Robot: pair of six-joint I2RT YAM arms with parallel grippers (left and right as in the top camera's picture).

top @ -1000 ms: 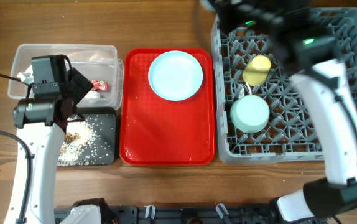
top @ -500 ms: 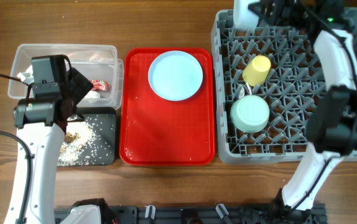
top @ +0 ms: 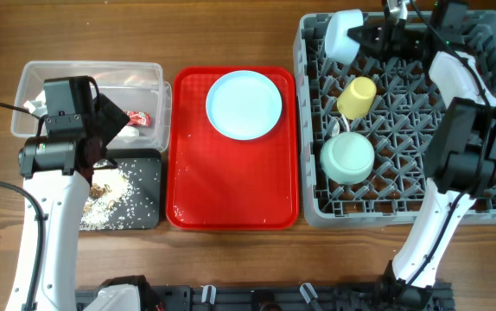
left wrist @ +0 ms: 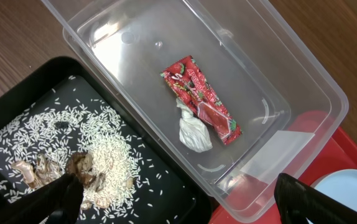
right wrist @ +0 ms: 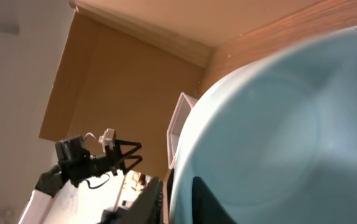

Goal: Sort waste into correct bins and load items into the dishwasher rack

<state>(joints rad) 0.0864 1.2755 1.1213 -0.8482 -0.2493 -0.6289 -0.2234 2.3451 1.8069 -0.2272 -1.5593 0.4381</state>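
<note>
Tray (top: 231, 186): near half bare, open from above; plate (top: 244, 104) fills the far half.
Rack (top: 403, 173): cup (top: 357, 97) and green bowl (top: 346, 158) block the left side; right part holds only pegs.
Right arm (top: 460, 78), with pale bowl (top: 343, 36), spans the far edge.
Left arm (top: 54, 207) overhangs tub (top: 23, 86).

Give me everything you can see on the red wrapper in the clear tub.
The red wrapper is a small, long, flat packet, glossy like plastic film, red with light print. It lies lengthwise on the floor of the clear tub, away from the walls. Its side touches the crumpled white tissue; nothing grips it.
</note>
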